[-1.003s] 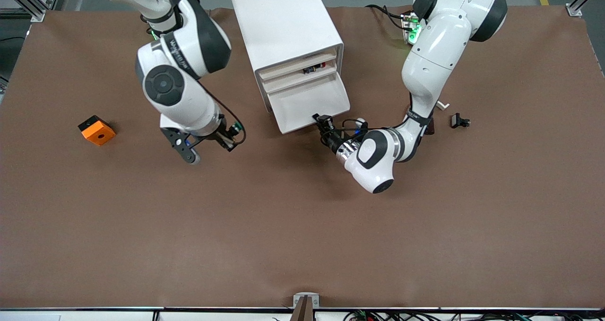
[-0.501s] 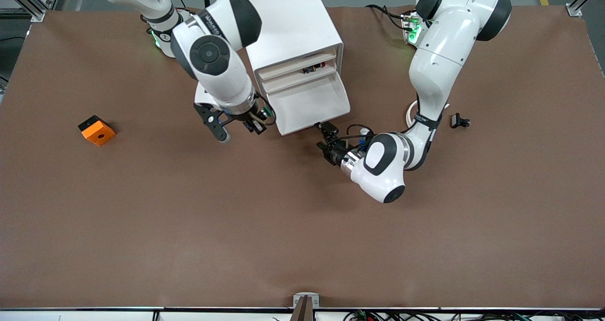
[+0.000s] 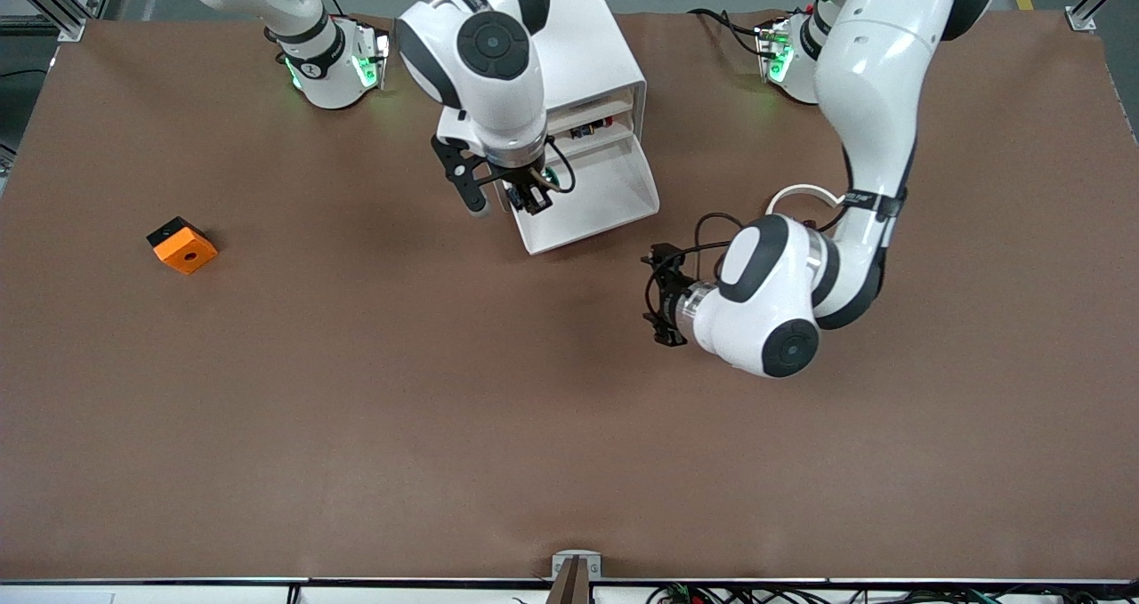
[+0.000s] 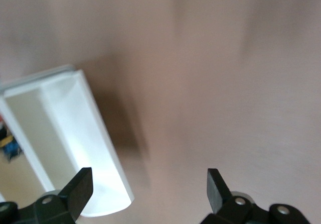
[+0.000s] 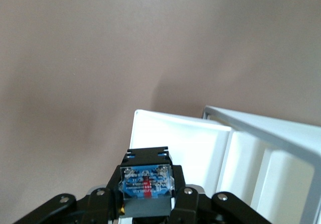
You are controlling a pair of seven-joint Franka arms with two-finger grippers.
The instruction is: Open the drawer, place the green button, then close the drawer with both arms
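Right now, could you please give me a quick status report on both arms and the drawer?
Right gripper shut on tiny green-capped button over open white tray-like drawer. Left gripper open over bare table, off the drawer. Nothing in the way.

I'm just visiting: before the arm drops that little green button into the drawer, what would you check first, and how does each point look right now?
1. Drawer pulled out of the cabinet: ok, its tray stands open toward the front camera.
2. Button held: ok, the right gripper is shut on it.
3. Right gripper over the drawer: ok, it hangs above the tray's corner toward the right arm's end.
4. Left gripper clear of the drawer: ok, open, over bare table nearer the front camera.
5. Tray floor free where the button lands: cannot tell, the gripper covers that spot.
6. Orange cube out of the way: ok, it lies toward the right arm's end of the table.
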